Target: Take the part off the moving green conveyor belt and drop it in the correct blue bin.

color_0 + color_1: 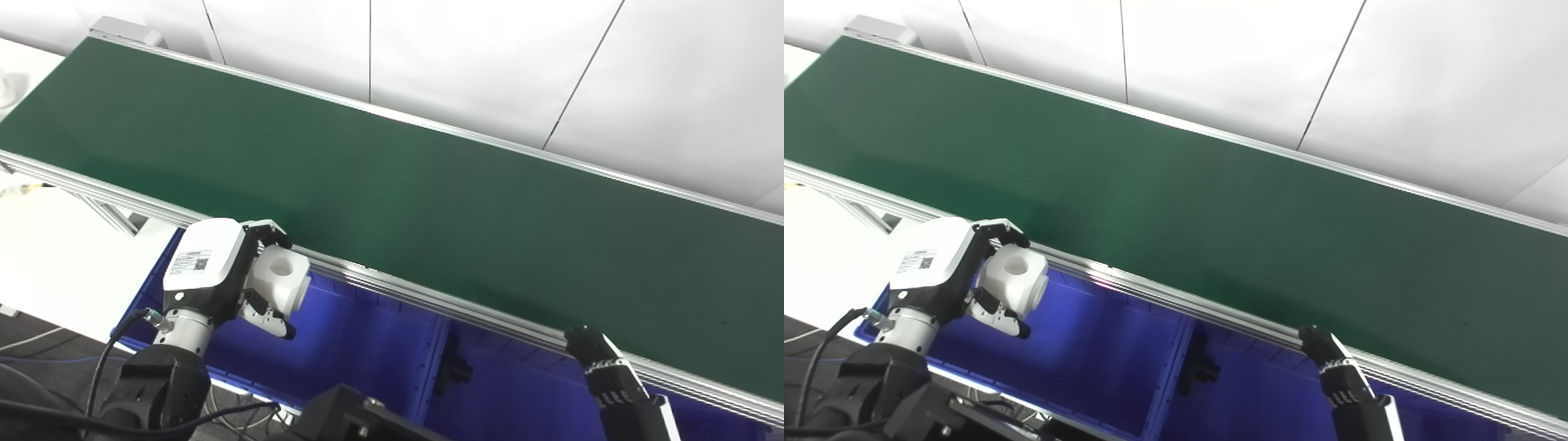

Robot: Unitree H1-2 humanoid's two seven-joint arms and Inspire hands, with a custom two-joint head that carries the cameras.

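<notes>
The left hand (211,275) grips the white part (282,278) by its flat sides just above the left blue bin (361,343), off the belt (392,196); it looks rigid, light, smooth plastic that could slip, while the right hand (603,367) can't be judged.

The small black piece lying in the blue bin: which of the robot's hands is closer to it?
Right. The right hand sits by the belt's rail, just right of the black piece. The left hand, fingers around the white part, is farther off to its left.
</notes>
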